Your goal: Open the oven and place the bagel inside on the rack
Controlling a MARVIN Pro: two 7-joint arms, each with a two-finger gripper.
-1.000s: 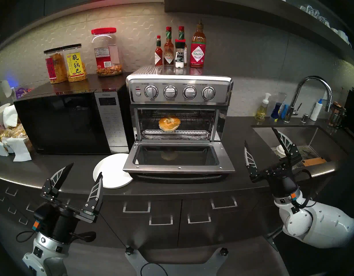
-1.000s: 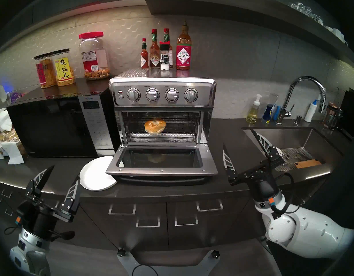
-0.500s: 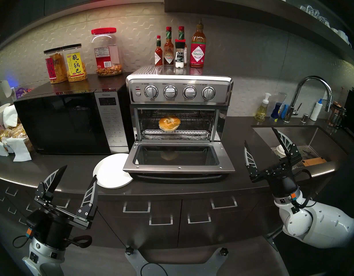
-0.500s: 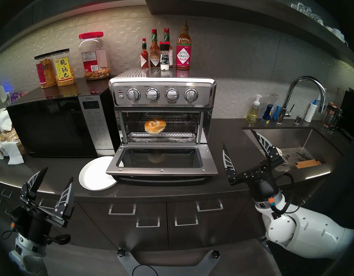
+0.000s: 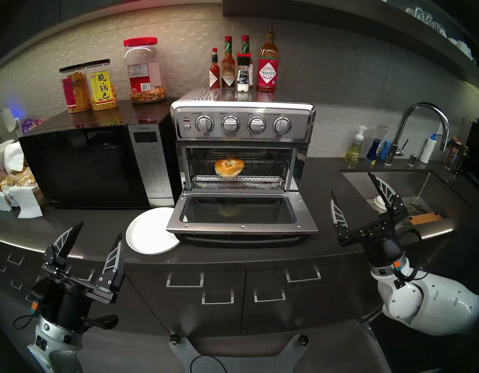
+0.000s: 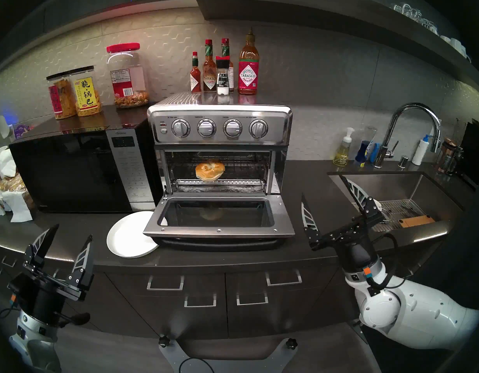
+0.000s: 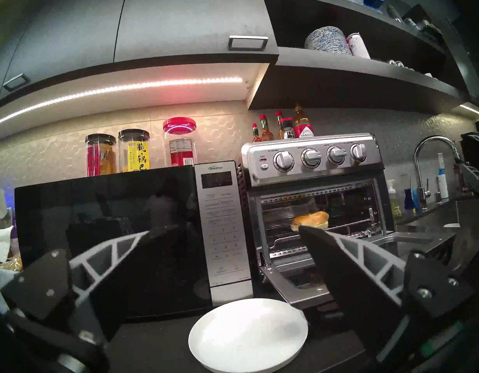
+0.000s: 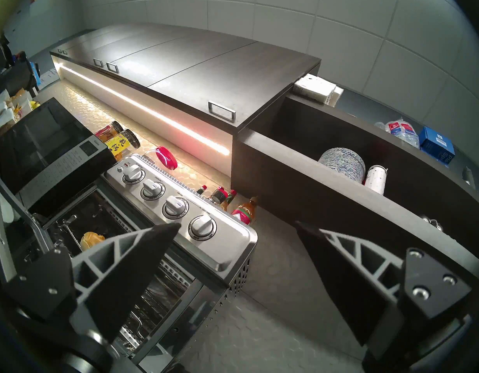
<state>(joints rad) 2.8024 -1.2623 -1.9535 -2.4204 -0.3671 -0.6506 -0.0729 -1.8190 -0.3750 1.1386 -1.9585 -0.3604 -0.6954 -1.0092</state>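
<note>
The stainless oven [image 5: 242, 122] [image 6: 219, 126] stands mid-counter with its glass door [image 5: 241, 212] dropped flat open. The golden bagel [image 5: 229, 166] [image 6: 210, 170] lies on the wire rack [image 5: 265, 166] inside; it also shows in the left wrist view [image 7: 309, 220] and the right wrist view [image 8: 91, 239]. My left gripper [image 5: 101, 228] [image 6: 73, 231] is open and empty, at the counter's front edge left of the white plate. My right gripper [image 5: 351, 182] [image 6: 322, 185] is open and empty, raised right of the oven door near the sink.
A white plate [image 5: 152, 231] [image 7: 247, 334] lies by the door's left corner. A black microwave [image 5: 85, 165] stands left of the oven, with snack jars [image 5: 98, 85] on top. Sauce bottles [image 5: 268, 63] stand on the oven. A sink [image 5: 410, 186] and faucet [image 5: 421, 127] are at right.
My left gripper has drawn back and leftward, away from the plate toward the counter's front edge, staying open. The right arm, bagel and oven door have not moved.
</note>
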